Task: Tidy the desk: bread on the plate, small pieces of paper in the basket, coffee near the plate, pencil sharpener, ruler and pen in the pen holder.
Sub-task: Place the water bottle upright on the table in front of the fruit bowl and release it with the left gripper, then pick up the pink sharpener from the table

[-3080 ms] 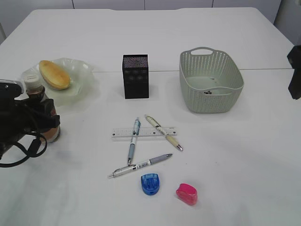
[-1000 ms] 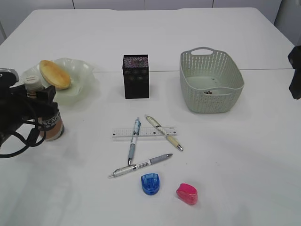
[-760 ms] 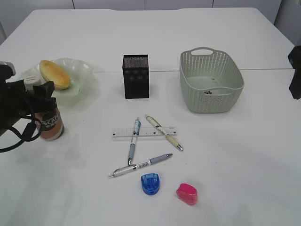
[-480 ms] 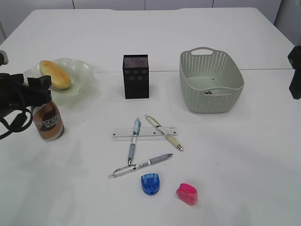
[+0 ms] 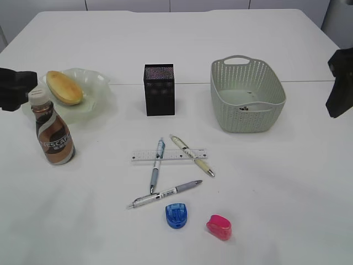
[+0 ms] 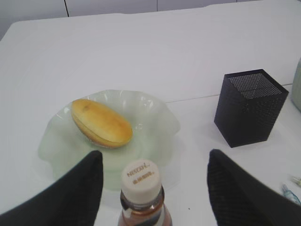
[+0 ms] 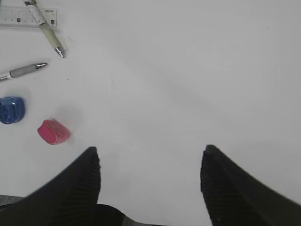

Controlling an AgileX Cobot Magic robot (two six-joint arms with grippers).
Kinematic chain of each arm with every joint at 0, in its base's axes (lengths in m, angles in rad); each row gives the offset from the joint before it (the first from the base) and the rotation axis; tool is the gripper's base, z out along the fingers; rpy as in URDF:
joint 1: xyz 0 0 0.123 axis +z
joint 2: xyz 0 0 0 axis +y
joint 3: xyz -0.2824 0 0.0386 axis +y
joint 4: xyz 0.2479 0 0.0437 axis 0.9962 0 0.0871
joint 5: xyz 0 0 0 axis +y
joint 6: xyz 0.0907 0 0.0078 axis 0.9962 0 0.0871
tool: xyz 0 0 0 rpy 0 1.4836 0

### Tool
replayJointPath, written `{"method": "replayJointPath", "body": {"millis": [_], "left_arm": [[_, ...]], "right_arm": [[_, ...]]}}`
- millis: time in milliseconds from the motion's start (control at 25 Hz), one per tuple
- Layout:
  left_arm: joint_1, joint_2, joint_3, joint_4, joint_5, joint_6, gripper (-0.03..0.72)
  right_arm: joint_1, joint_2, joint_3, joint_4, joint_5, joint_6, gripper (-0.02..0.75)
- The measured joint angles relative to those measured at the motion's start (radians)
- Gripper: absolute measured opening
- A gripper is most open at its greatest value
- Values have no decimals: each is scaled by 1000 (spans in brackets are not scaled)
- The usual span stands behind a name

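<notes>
- The desk (image 5: 182,49): a large plain white tabletop filling nearly the whole exterior view; a faint seam runs across it level with the pen holder. Pale cabinet fronts or wall panels show along the far edge.
- The plate (image 5: 94,94): translucent pale green with a ruffled rim, at far left. The bread (image 5: 63,87) lies inside it, slanted.
- The coffee (image 5: 52,132): upright on the desk just in front of the plate, white cap on, free of any grip.
- The pen holder (image 5: 159,89): black mesh box, upright, near the middle of the desk, between plate and basket.
- The basket (image 5: 247,95): grey-green, perforated, right of the pen holder; a small dark mark shows on its front wall.
- The ruler (image 5: 169,155): flat on the desk in front of the pen holder. Two pens (image 5: 156,164) cross over it; a third pen (image 5: 164,194) lies nearer the camera.
- Blue pencil sharpener (image 5: 176,215) and pink pencil sharpener (image 5: 219,227): side by side but apart, nearest the camera.
- Left gripper (image 6: 153,183): jaws spread wide, holding nothing; in the wrist view the coffee cap stands between and below the fingers, untouched.
- Right gripper (image 7: 150,181): jaws spread wide and empty over bare tabletop, well right of the sharpeners.
</notes>
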Motion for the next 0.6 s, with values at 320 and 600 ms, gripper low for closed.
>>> {"method": "replayJointPath", "body": {"millis": [320,600], "left_arm": [[0,-305,10,0,438,4,508],[0,-513,10,7,768,4,508]], "right_arm": [[4,0,0,123,0,-2,492],[153,0,0,158,0,-2,491]]}}
